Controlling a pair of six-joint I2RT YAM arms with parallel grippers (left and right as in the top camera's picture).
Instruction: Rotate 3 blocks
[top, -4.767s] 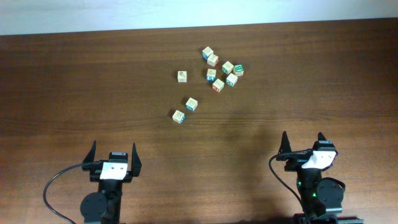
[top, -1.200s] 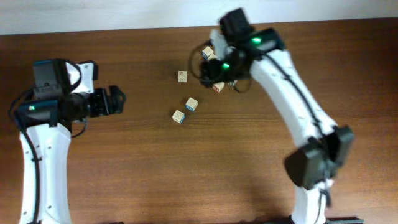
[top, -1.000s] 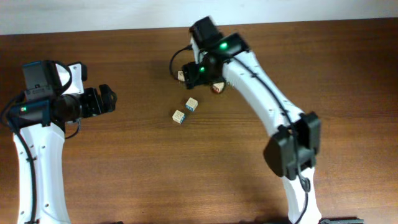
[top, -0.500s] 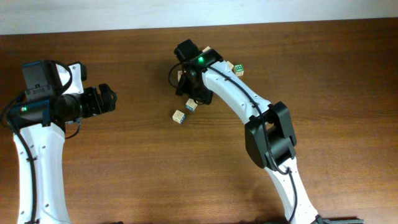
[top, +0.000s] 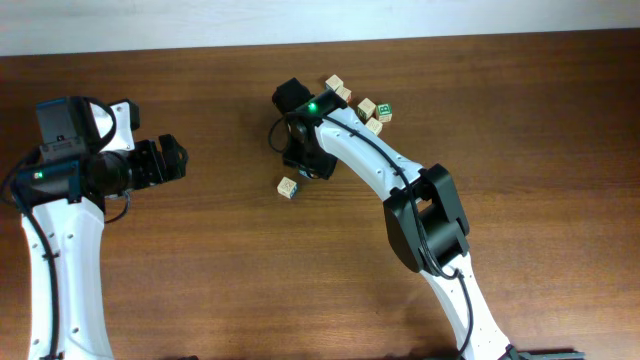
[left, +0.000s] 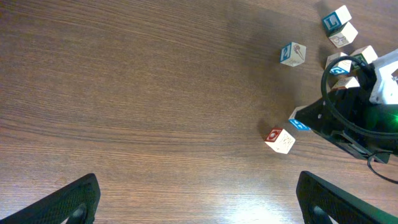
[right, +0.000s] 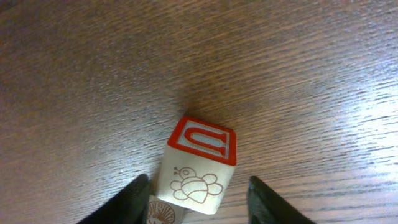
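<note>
The red-sided block (right: 198, 168), with a red U on one side and a bee drawing on top, shows between the tips of my right gripper (right: 199, 182). The jaws stand apart, with a gap to the right fingertip (right: 266, 200). A second block (right: 163, 215) peeks out by the left fingertip. In the overhead view the right gripper (top: 303, 160) covers the red-sided block (left: 298, 122), and the second block (top: 288, 187) lies just off its tip. Another pale block (left: 292, 54) lies farther back. My left gripper (left: 198, 186) hangs wide open over bare wood at the far left (top: 168, 160).
A cluster of several other letter cubes (top: 365, 108) lies behind the right arm, among them a green-faced one (top: 384, 114). The right arm (top: 380, 175) stretches diagonally across the table's middle. Dark wooden tabletop (top: 200, 270) lies all around.
The right arm swung left and toward me from the back cluster down onto the two front blocks, and its jaws narrowed. The left arm has risen a little and shifted.
</note>
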